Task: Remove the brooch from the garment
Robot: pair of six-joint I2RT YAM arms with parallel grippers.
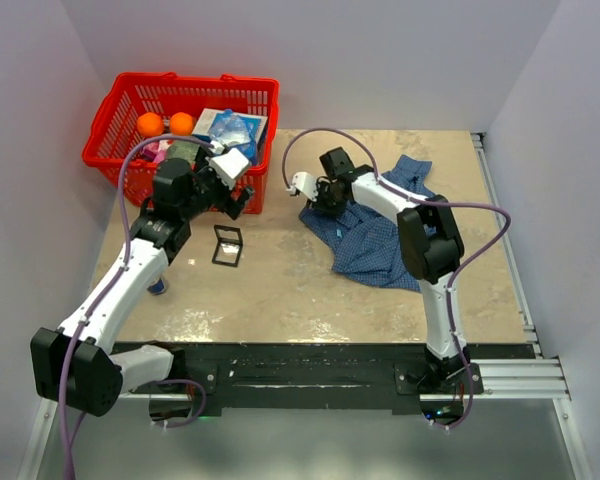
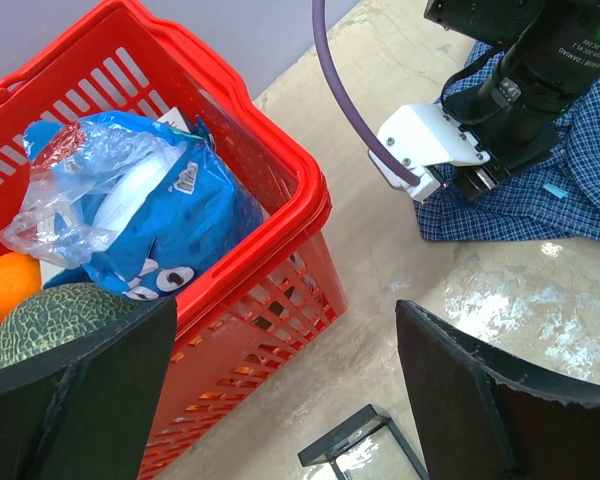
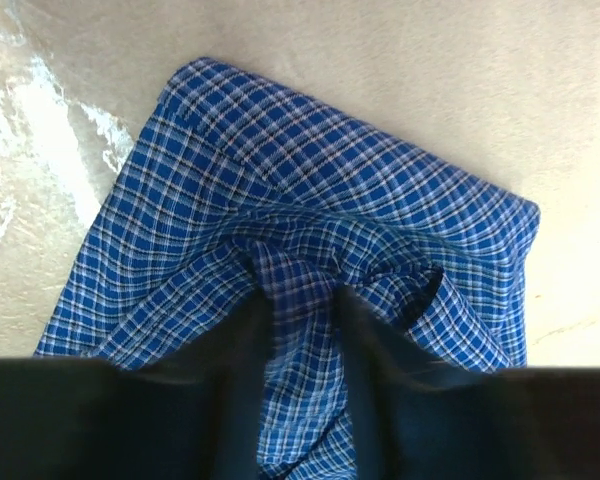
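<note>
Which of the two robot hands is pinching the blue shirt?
The right hand, its fingers closed on a fold of the shirt. The left hand hangs wide open by the red basket, holding nothing.

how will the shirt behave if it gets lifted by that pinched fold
Likely floppy: the shirt lies creased and bunches into a ridge in the right gripper, so it would probably drape and trail, not lift flat. It looks thin, so probably light. Pushed, it may wrinkle rather than slide whole.
</note>
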